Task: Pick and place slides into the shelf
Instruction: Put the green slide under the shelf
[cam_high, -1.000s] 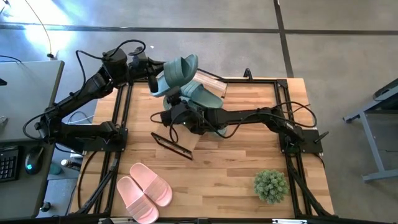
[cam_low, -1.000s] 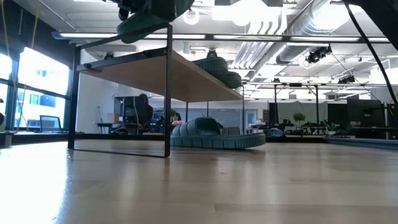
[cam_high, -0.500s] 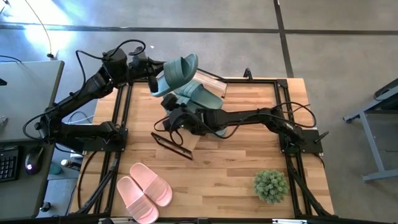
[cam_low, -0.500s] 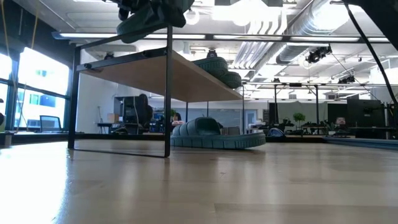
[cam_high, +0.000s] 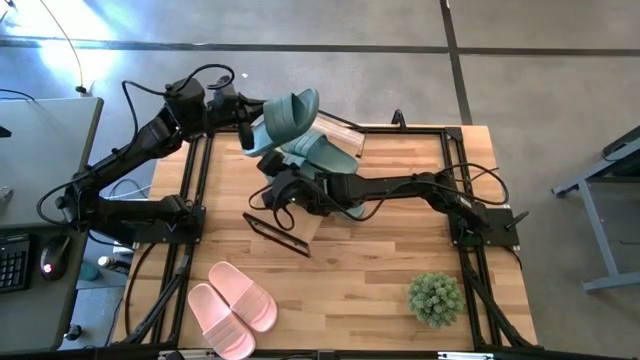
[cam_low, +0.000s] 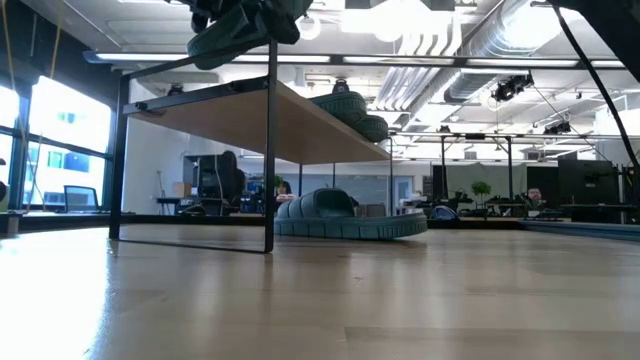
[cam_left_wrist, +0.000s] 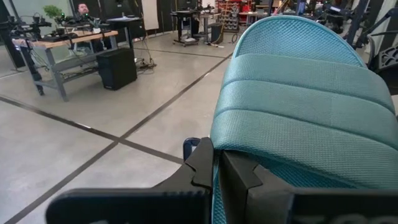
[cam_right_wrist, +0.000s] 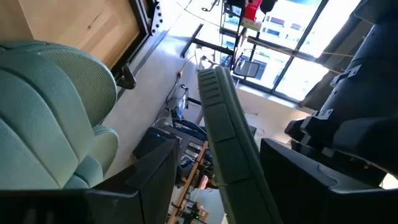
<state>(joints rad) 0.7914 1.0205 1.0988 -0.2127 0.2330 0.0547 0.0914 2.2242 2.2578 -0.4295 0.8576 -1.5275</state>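
1. We have a sage green slide (cam_high: 283, 117) up in the air over the shelf (cam_high: 342, 135) at the table's far edge, pinched by the left hand (cam_high: 248, 128), which is clamped tight on its sole edge.
2. It looks light, soft and bendy; we'd take it by the sole rim or the wide strap.
3. The right hand (cam_high: 279, 190) sits by the shelf with its fingers part open, holding nothing.
4. We count four green slides: one held, two on the shelf's top (cam_low: 350, 105), one beneath (cam_low: 345, 215).
5. Two pink slides (cam_high: 232, 305) wait at the table's near left corner (cam_high: 175, 335).
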